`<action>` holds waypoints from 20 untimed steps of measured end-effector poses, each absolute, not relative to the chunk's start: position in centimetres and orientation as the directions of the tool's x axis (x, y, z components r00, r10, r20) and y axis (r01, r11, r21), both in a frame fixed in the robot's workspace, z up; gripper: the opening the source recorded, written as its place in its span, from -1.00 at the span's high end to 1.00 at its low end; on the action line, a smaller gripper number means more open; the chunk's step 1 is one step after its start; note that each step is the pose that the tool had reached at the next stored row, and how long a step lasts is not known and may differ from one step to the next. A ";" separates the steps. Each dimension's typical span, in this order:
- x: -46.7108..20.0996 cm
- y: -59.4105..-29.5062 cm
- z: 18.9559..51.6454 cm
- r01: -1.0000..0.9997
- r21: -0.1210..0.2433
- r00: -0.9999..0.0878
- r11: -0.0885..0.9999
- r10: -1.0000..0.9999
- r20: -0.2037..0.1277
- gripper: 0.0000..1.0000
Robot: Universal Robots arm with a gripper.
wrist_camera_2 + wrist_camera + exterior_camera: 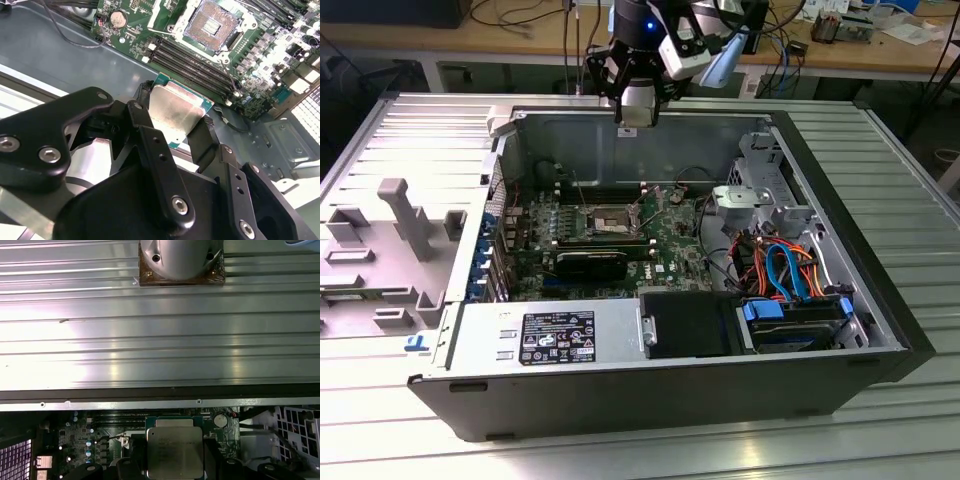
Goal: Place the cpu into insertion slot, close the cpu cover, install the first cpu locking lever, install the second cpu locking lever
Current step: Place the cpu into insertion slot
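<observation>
the fingers (pixel 204 137) are closed on the cpu (pixel 172 110), pinching two opposite edges so its metal top sits level and unobstructed, probably so it can go in flat. it hangs by the case wall (pixel 580 145), apart from the memory slots (pixel 195 62); beyond them the insertion slot (pixel 212 24) lies uncovered and empty.
</observation>
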State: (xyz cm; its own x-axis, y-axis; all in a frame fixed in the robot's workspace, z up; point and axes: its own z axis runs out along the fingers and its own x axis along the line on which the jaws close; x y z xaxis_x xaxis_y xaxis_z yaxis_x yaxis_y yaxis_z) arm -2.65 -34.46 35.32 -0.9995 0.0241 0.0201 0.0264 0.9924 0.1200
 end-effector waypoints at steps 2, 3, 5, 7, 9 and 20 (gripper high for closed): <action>-2.7 -34.5 35.3 0.026 0.120 -1.000 0.992 0.024 0.020 -0.08; -2.7 -34.5 35.3 0.026 0.120 -1.000 0.992 0.024 0.020 -0.08; -2.7 -34.5 35.2 0.026 0.120 -1.000 0.992 0.024 0.020 -0.08; -2.7 -34.5 35.2 0.026 0.120 -1.000 0.992 0.024 0.020 -0.08; -2.7 -34.5 35.2 0.026 0.120 -1.000 0.992 0.024 0.020 -0.08; -2.7 -34.6 35.0 0.026 0.120 -1.000 0.992 0.024 0.020 -0.08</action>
State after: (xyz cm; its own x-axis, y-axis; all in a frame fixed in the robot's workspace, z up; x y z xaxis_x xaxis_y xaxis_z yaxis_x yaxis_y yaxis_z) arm -2.66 -34.61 34.98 -0.9995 0.0241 0.0200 0.0263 0.9924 0.1203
